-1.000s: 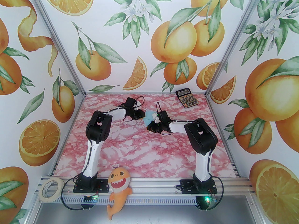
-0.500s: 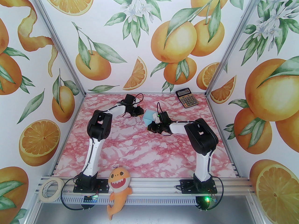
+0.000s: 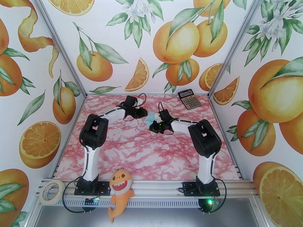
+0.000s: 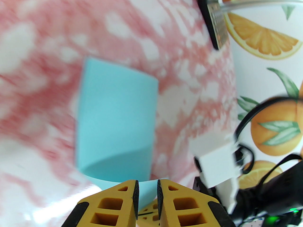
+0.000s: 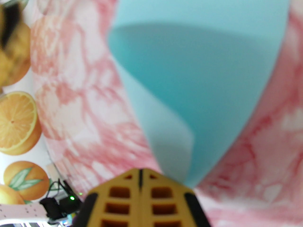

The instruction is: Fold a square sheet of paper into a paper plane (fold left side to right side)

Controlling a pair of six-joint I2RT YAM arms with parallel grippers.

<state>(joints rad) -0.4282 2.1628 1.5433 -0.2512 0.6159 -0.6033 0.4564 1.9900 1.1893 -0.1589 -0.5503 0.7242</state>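
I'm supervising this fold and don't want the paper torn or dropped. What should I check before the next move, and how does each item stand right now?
1. Right gripper shut on the square sheet of paper: ok.
2. Left gripper pinching the sheet: not ok; its jaws stand narrowly apart with nothing between them.
3. Sheet off the table and curled over: ok.
4. Crease pressed flat: not ok; the sheet is bent in a soft curve.
5. Sheet's edges lined up: cannot tell, too blurred.
6. Calculator away from both arms, at the far right of the table: ok.
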